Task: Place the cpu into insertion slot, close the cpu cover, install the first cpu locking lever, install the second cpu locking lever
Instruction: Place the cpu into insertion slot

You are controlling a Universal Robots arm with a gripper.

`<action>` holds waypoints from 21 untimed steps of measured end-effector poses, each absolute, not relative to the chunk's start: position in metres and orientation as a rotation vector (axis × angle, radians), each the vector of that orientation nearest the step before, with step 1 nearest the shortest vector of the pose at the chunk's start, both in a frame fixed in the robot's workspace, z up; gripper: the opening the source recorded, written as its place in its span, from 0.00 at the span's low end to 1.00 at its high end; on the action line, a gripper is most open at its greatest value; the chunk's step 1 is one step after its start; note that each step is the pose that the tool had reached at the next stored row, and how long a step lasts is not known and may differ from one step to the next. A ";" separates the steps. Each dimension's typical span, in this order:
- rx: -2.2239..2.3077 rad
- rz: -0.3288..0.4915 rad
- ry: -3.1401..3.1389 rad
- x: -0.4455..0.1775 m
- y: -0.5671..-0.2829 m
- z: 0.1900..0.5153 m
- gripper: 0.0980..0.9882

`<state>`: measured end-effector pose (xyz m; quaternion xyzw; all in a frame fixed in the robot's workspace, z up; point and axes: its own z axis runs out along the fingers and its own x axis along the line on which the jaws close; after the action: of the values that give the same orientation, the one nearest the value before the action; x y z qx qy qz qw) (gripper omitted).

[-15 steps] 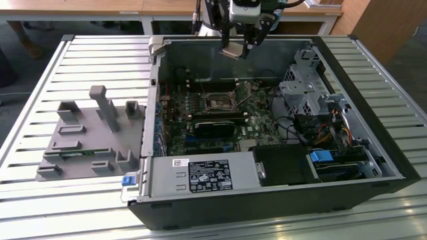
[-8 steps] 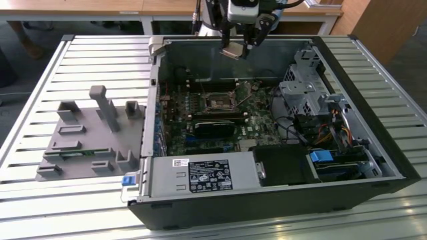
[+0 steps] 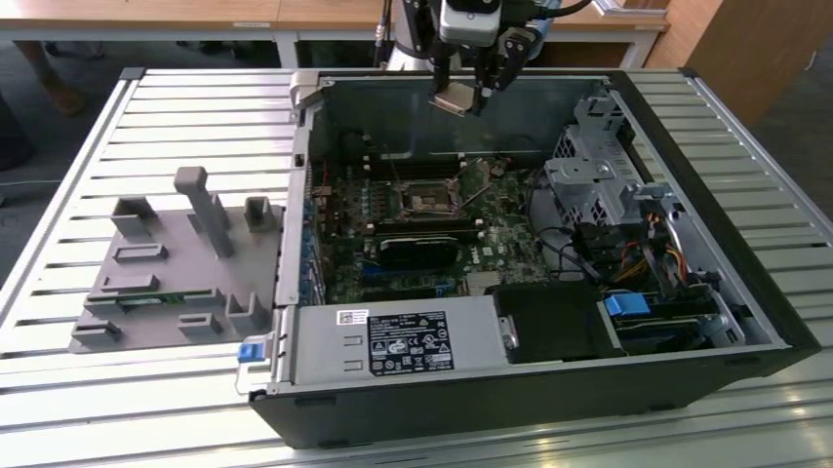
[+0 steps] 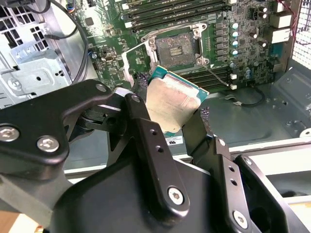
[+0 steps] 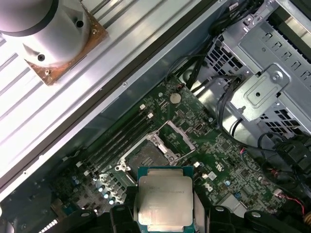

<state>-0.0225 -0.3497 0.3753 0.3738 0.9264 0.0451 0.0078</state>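
Step one in hand: gripping the cpu (image 4: 172, 102) in the pincer (image 4: 171, 112), hovering well above the insertion slot (image 4: 176, 48). Probably an open cpu cover (image 4: 127, 60) beside it, tough to tell. Calls for squaring up over the slot.
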 end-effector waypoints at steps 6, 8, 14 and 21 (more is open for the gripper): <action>1.210 0.141 2.878 -0.022 -0.350 0.375 0.50; 1.224 0.140 2.871 -0.022 -0.350 0.375 0.50; 1.266 0.140 2.852 -0.022 -0.350 0.375 0.50; 1.313 0.139 2.829 -0.022 -0.350 0.375 0.50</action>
<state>-0.0225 -0.3497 0.3749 0.4206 0.9061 0.0447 0.0100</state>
